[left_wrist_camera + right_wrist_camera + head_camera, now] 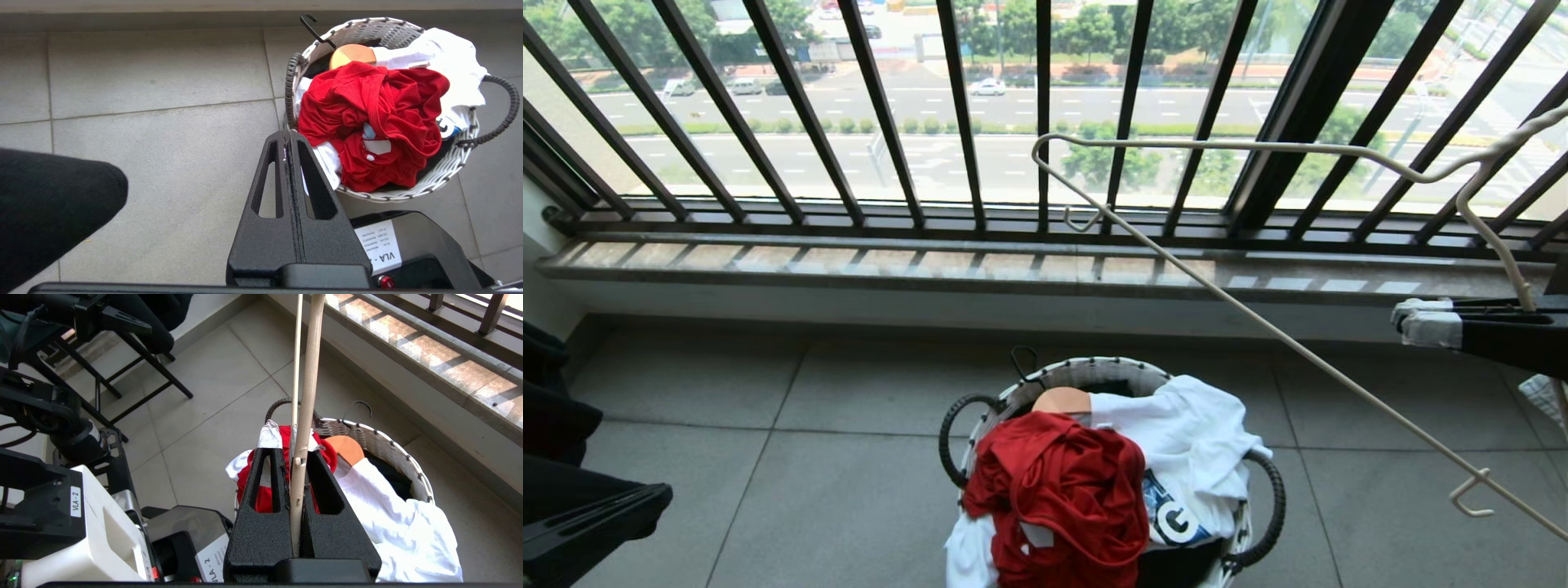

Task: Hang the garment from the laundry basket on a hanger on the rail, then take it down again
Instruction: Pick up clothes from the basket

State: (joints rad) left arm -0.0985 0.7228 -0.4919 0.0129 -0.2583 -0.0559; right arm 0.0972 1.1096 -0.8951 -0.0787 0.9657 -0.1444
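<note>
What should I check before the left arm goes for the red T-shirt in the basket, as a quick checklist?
1. Red T-shirt on top of the pile and reachable: ok, it lies crumpled over the white shirt.
2. Laundry basket upright on the floor: ok.
3. Left pincer ready to grasp: not ok, its fingers are shut and empty, beside the basket rim.
4. Hanger secured: ok, the right pincer is shut on it, to the right of the basket.
5. Snag risk: not ok, a wooden hanger with a dark hook lies in the basket behind the T-shirt.
6. Clothes rail ready: cannot tell, no view shows it.
</note>
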